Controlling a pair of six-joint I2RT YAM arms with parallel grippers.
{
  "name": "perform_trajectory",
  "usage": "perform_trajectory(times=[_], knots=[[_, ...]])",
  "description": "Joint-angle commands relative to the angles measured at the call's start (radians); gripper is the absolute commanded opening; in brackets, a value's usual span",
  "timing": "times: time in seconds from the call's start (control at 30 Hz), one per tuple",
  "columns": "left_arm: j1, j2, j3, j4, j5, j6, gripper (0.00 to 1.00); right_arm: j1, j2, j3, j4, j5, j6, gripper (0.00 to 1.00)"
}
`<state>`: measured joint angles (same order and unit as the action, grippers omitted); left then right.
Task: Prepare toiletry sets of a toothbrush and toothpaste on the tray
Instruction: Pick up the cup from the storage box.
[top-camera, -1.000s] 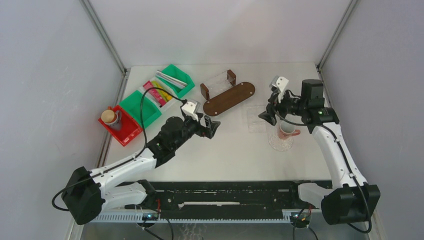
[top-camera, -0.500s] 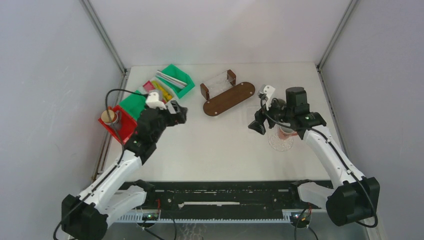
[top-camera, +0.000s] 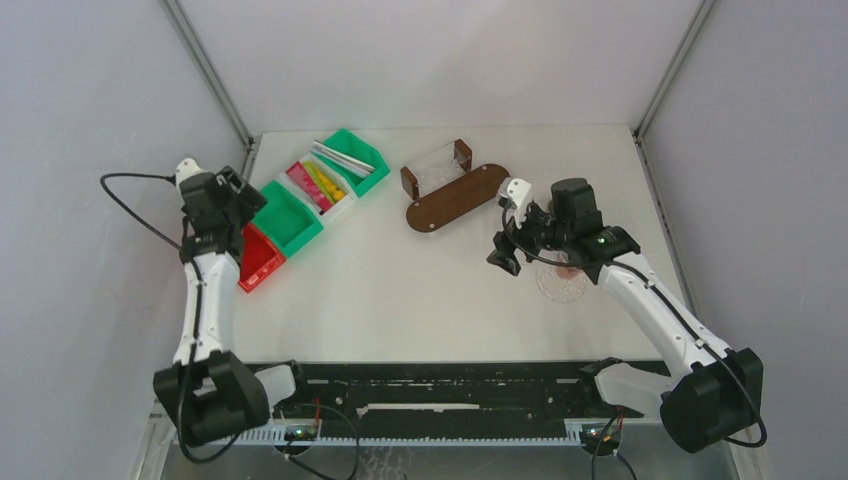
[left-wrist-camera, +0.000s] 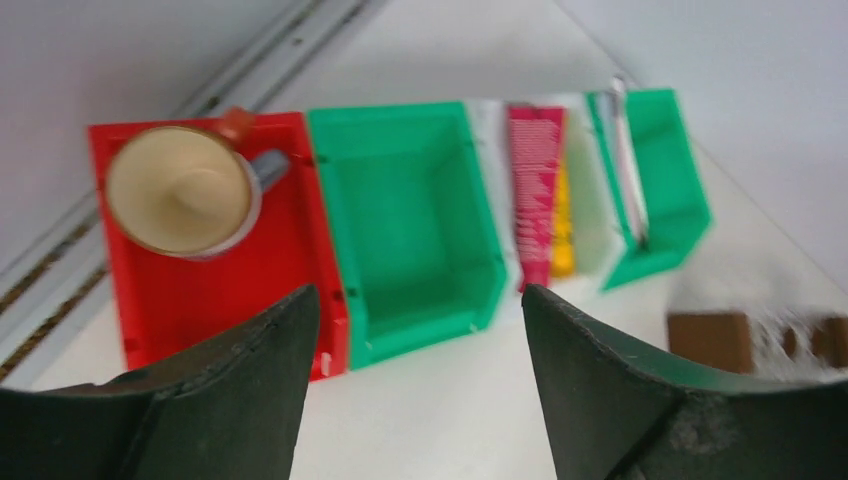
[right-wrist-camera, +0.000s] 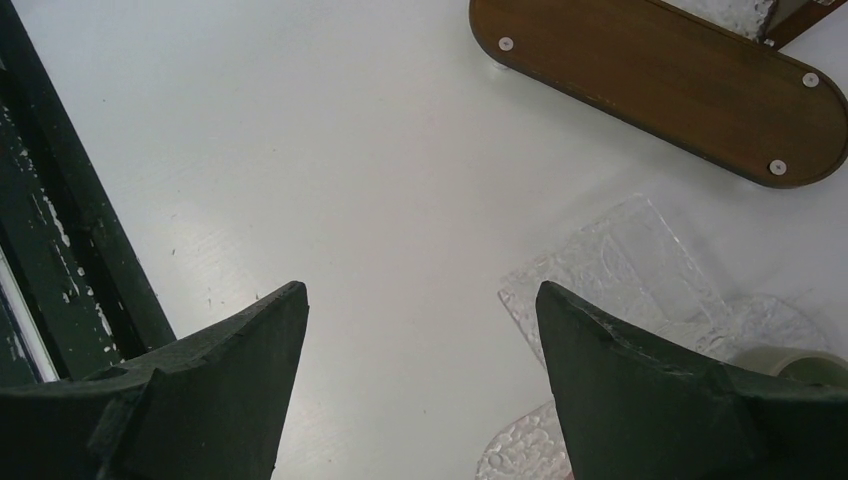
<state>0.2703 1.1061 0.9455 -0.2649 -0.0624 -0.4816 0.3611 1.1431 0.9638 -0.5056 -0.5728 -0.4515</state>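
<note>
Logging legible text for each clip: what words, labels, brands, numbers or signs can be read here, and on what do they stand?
None can be read in any view.
Flat red-pink tube: pale print along its face, too blurred to read.
Flat yellow tube beside it: no print can be made out.
Grey-handled mug with cream inside, oval brown wooden tray: no markings show.

Bright, even light; soft shadows. Left wrist view blurred: mug (left-wrist-camera: 178, 190), tubes (left-wrist-camera: 535, 190) smeared. Top view sharp.
</note>
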Motion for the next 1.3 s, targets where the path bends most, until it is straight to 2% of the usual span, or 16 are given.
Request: perform_trajectory(times=[0.0,0.03,0.13,0.37,0.47,0.67,0.8,0.93,1.07,1.1,1.27], knots=[[0.072,0.132,0.172,-0.129,-0.093,0.097,0.77,0.024,-0.009,0.018,0.030,0.035,-0.027,0.91],[0.080,0.161,0.201,-0.142,-0.105,0.130,0.72,0.027,-0.007,0.018,0.031,0.040,-0.028,0.91],[0.096,0.238,0.266,-0.171,-0.152,0.206,0.70,0.035,-0.002,0.018,0.030,0.048,-0.035,0.91],[0.152,0.404,0.367,-0.177,-0.103,0.293,0.58,0.045,0.001,0.018,0.025,0.061,-0.047,0.91],[0.155,0.473,0.406,-0.206,-0.107,0.314,0.47,0.048,0.003,0.018,0.024,0.068,-0.051,0.91],[0.163,0.549,0.415,-0.225,-0.115,0.325,0.40,0.057,0.010,0.018,0.024,0.080,-0.060,0.91],[0.166,0.587,0.429,-0.241,-0.110,0.333,0.36,0.061,0.012,0.018,0.022,0.085,-0.065,0.91],[0.169,0.617,0.457,-0.265,-0.095,0.333,0.23,0.063,0.014,0.018,0.020,0.092,-0.069,0.92],[0.169,0.616,0.463,-0.271,-0.100,0.334,0.03,0.063,0.015,0.018,0.021,0.094,-0.071,0.92],[0.170,0.612,0.464,-0.271,-0.103,0.335,0.01,0.063,0.015,0.018,0.021,0.093,-0.070,0.92],[0.170,0.560,0.461,-0.273,-0.105,0.336,0.00,0.063,0.014,0.018,0.018,0.093,-0.073,0.92]])
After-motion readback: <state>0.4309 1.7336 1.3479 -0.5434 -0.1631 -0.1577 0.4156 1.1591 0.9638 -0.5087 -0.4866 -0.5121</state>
